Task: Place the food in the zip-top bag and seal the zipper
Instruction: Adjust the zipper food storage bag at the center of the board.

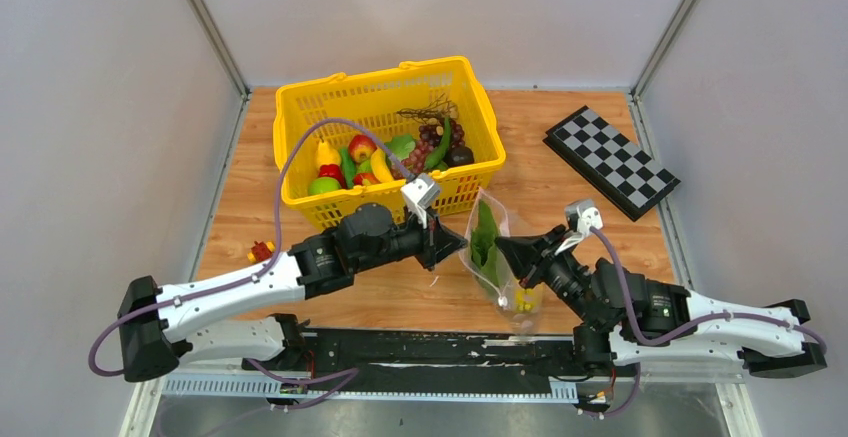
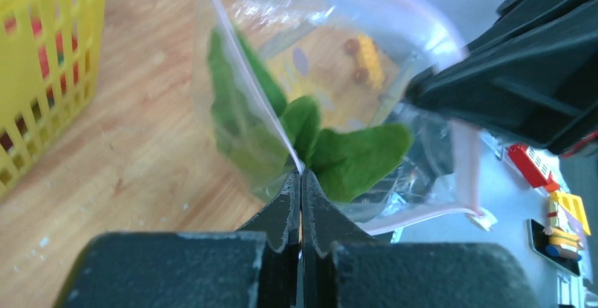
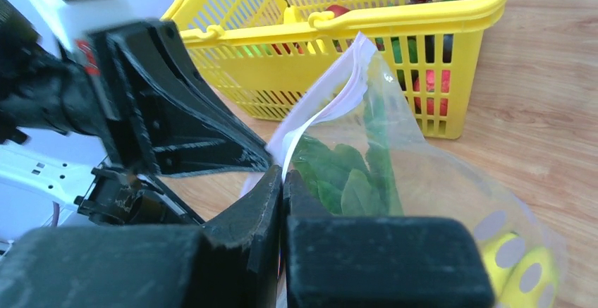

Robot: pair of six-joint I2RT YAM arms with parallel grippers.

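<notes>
I read left gripper point(image 2: 301, 175) clamped on clear dotted plastic bag point(image 2: 331, 33) | right gripper point(image 3: 283, 175) likewise | checkered black-white board point(image 1: 612, 162): overhead only

Clear crinkly plastic bag point(image 1: 497, 257); matt wooden table point(image 1: 560, 157).

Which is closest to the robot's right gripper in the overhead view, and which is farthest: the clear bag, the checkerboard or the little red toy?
1. zip-top bag, pinched in the right gripper itself.
2. checkerboard, toward the back right.
3. small red toy, far over on the left side.
</notes>
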